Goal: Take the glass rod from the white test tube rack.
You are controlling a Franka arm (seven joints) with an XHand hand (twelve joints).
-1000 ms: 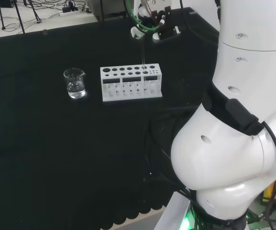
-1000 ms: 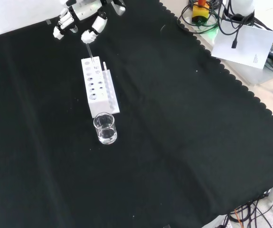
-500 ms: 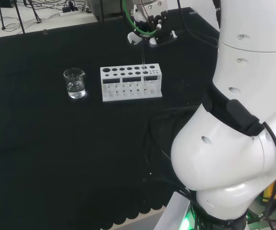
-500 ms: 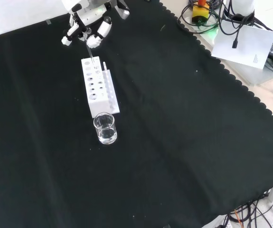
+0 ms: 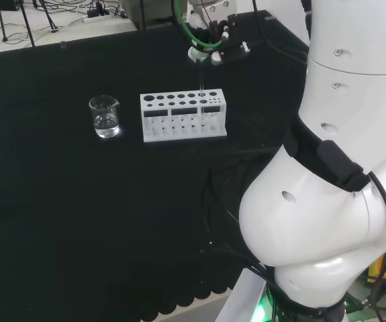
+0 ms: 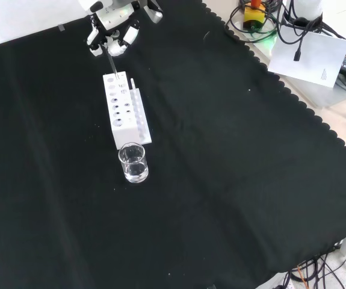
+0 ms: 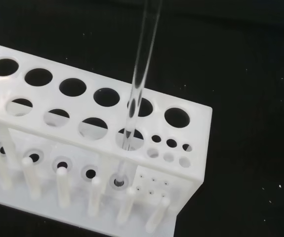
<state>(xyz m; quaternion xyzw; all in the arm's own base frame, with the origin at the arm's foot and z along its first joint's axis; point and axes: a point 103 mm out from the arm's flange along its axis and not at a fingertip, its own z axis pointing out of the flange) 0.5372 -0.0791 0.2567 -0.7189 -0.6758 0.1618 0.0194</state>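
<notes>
Glass rod (image 7: 141,74) stands upright in rack (image 7: 191,163), hand (image 6: 114,37) pinching top.

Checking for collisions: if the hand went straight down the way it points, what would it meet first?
Probably the white test tube rack, whose end is right below the hand on the glass rod; depth is uncertain.

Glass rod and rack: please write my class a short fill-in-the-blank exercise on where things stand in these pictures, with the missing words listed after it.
1. The glass rod stands in a hole of the white test tube ____.
2. In the head view, the beaker stands to the ____ of the test tube rack.
3. The hand is at the ____ end of the rod.
4. The cloth on the bench is ____.

Missing words: rack; left; upper; black
</notes>
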